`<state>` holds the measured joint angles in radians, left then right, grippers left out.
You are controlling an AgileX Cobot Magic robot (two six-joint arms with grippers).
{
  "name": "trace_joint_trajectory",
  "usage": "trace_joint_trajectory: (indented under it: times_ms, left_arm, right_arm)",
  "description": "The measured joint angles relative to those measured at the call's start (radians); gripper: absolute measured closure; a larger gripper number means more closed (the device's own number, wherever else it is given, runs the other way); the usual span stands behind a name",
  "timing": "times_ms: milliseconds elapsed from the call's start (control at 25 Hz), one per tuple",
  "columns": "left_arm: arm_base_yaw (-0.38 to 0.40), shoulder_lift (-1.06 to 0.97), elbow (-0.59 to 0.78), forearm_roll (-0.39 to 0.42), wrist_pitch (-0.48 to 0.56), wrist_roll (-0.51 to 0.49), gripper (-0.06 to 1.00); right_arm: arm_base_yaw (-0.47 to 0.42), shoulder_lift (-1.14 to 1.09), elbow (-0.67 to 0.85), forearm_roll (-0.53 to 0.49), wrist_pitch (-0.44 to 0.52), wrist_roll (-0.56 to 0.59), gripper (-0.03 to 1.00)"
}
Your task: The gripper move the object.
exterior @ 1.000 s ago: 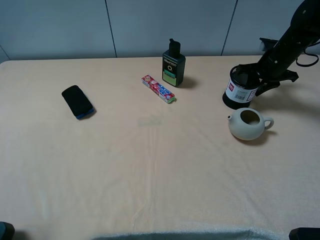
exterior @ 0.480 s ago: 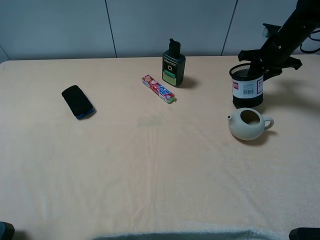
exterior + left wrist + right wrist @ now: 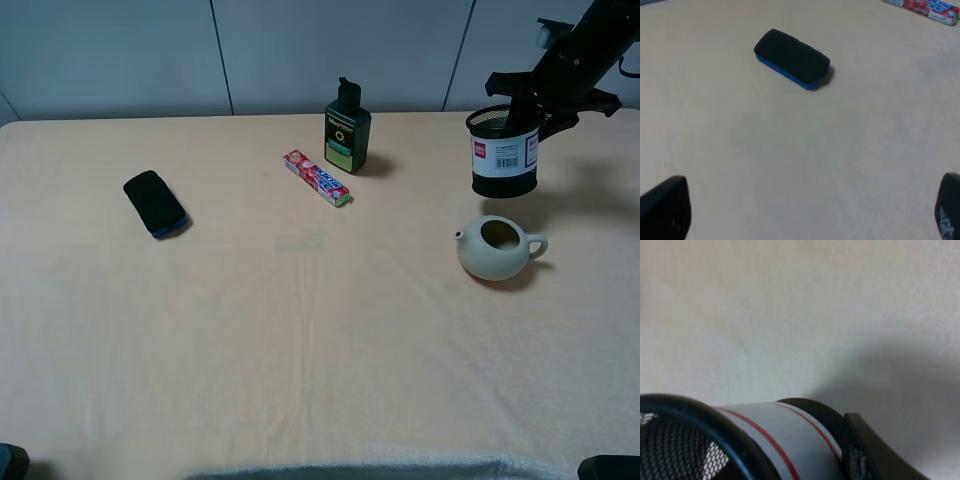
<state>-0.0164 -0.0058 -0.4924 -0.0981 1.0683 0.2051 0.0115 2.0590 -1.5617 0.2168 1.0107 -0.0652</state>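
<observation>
At the far right of the tabletop (image 3: 300,350), my right gripper (image 3: 519,118) is clamped on the pen cup (image 3: 505,152): a rim pinch, one finger down inside the mesh and one outside. The cup is upright and looks lifted clear of the surface, just beyond the teapot (image 3: 497,248) and not touching it.

Handling, my read: wire mesh plus a solid base, so light and fairly stiff, with the weight low. A one-wall pinch hangs it off-centre, so it could swing or pivot in the jaws. The mesh bites well, but the paper label is slicker, so I'd keep the hold on bare mesh near the rim. The thin wall may flex if squeezed hard. Not fragile, but the teapot below probably is.

My left gripper (image 3: 800,212) is open with nothing between the tips, over bare tabletop near the eraser (image 3: 792,59).

Hard to see:
- the wrist view shows only the rim, the label and the outer finger; the inner finger and the base are cut off
- can't judge the gap under the base from the high view
- the cup interior is only partly visible, so I can't confirm it's empty
- my right arm runs out of frame
</observation>
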Motion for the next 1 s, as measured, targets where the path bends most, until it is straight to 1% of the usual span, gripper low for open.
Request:
trace_joint_trajectory:
  times_ms: [120, 440, 800, 1000]
  left_arm:
    - [0.000, 0.000, 0.000, 0.000, 0.000, 0.000, -0.05]
    - [0.000, 0.000, 0.000, -0.001, 0.000, 0.000, -0.05]
    - [0.000, 0.000, 0.000, -0.001, 0.000, 0.000, -0.05]
    - [0.000, 0.000, 0.000, -0.001, 0.000, 0.000, -0.05]
  right_arm:
    - [0.010, -0.029, 0.000, -0.010, 0.009, 0.008, 0.74]
    - [0.054, -0.109, -0.001, -0.027, 0.083, 0.031, 0.74]
    - [0.133, -0.189, -0.001, -0.059, 0.155, 0.065, 0.74]
    - [0.197, -0.225, -0.001, -0.077, 0.181, 0.088, 0.74]
